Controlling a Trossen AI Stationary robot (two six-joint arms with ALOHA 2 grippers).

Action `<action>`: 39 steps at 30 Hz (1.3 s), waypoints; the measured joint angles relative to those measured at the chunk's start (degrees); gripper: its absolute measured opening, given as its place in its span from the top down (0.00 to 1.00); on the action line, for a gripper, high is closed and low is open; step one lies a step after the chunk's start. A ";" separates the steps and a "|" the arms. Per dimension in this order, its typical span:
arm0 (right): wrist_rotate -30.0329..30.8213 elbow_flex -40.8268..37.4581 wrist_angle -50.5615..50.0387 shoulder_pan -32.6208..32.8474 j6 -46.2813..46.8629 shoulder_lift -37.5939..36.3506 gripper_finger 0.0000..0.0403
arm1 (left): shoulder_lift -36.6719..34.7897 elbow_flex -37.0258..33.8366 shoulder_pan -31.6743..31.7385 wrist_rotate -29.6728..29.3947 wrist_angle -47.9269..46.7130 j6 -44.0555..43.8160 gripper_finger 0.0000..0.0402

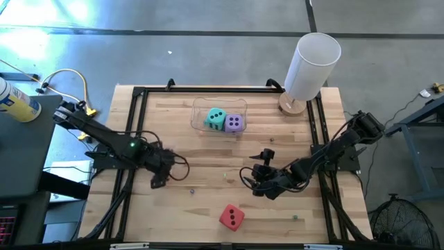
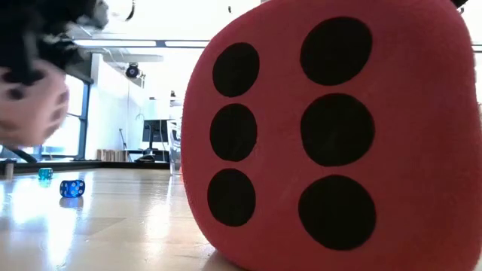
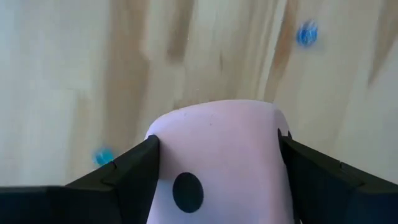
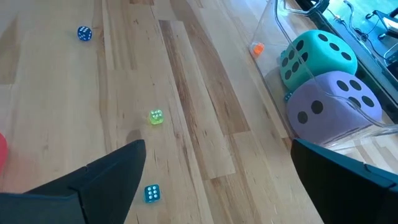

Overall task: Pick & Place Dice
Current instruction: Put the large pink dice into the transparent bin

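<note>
The soft pale pink cube with dark pips (image 3: 217,155) sits between my left gripper's (image 1: 158,182) two dark fingers (image 3: 124,168), which press against its sides; I am clamped on it, raised over the pale wooden table (image 1: 201,160), at about nine o'clock from the table's centre. I judge this the carrying step: the grasp is made, and the die is already lifted.

The soft teal die (image 1: 216,119) and the soft purple die (image 1: 234,123) lie touching inside a clear plastic container (image 1: 198,111) at twelve o'clock. The soft red die (image 1: 232,217) rests alone at six o'clock.

My right gripper (image 1: 253,177) waits near the centre, toward four o'clock, its fingers wide apart and empty.

Next I should carry the pink die toward the container, releasing it beside the two already there.
</note>
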 joint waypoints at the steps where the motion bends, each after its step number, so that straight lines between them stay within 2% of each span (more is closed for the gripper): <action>1: 0.02 0.00 -0.01 0.00 0.00 0.00 0.02 | 0.00 1.06 0.34 -2.23 -0.04 1.66 0.30; 5: 0.00 0.00 0.00 0.00 -0.02 0.00 0.02 | -0.03 4.90 3.55 -10.63 3.79 11.93 0.30; 8: 0.00 0.00 -0.01 0.00 -0.02 0.00 0.02 | -0.07 6.15 8.47 -13.50 10.61 23.26 0.30; 14: 0.00 0.00 -0.01 0.00 -0.02 0.00 0.02 | -0.07 6.21 21.95 -12.95 29.97 43.10 0.30; 17: -0.03 0.00 -0.01 0.00 -0.02 0.00 0.02 | -0.09 6.25 28.55 -8.78 37.21 49.10 0.30; 20: -0.03 0.00 -0.01 0.00 -0.03 0.00 0.02 | 0.78 6.38 35.27 -0.25 41.09 50.94 0.30; 23: -0.03 0.00 -0.07 0.00 -0.04 0.00 0.02 | 3.10 6.39 40.82 4.17 41.35 50.30 0.30; 29: -0.07 0.02 -0.32 0.04 -0.04 0.00 0.02 | 8.88 6.39 45.42 4.42 41.72 50.06 0.29; 33: -0.07 0.00 -0.39 0.05 -0.04 0.00 0.02 | 11.47 6.39 45.53 4.53 41.62 49.91 0.29; 39: -0.07 0.00 -0.47 0.04 -0.04 0.00 0.02 | 11.47 6.39 44.90 4.27 41.78 48.94 0.29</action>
